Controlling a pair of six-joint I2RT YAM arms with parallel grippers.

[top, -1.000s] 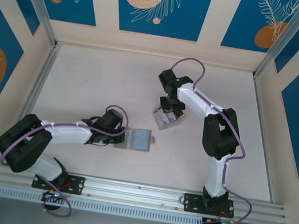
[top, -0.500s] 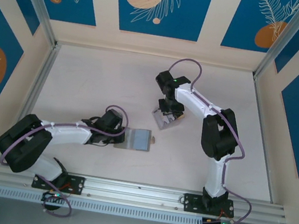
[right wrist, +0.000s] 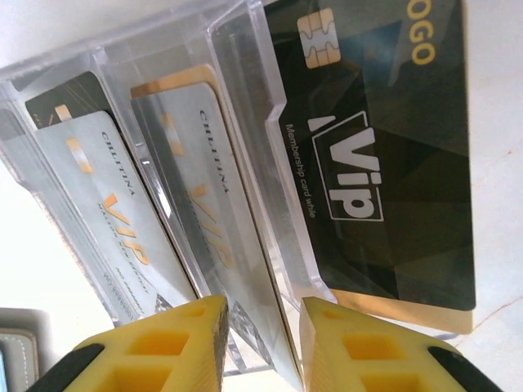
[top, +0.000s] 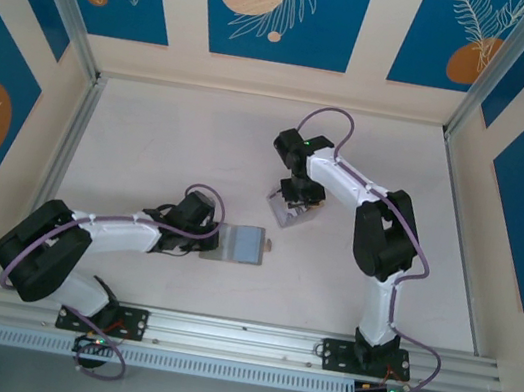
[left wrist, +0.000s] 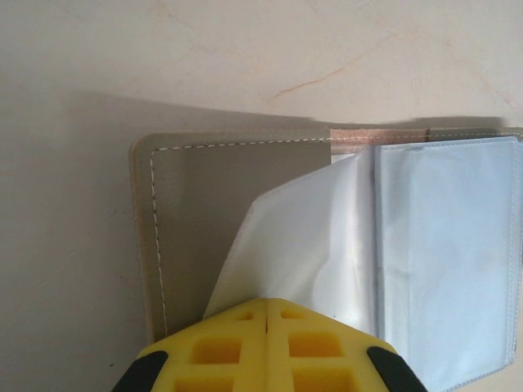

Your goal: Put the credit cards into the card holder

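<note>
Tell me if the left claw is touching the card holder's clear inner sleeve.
Touching. In the left wrist view, the lifted clear sleeve ends right inside the shut left claw, pinched there.

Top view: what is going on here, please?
The left gripper, jaws shut, pinches a clear inner page of the open grey stitched card holder lying on the table. The right gripper, jaws open, straddles a silver-grey VIP card standing in a clear plastic card rack. The holder's visible sleeves look empty.
</note>
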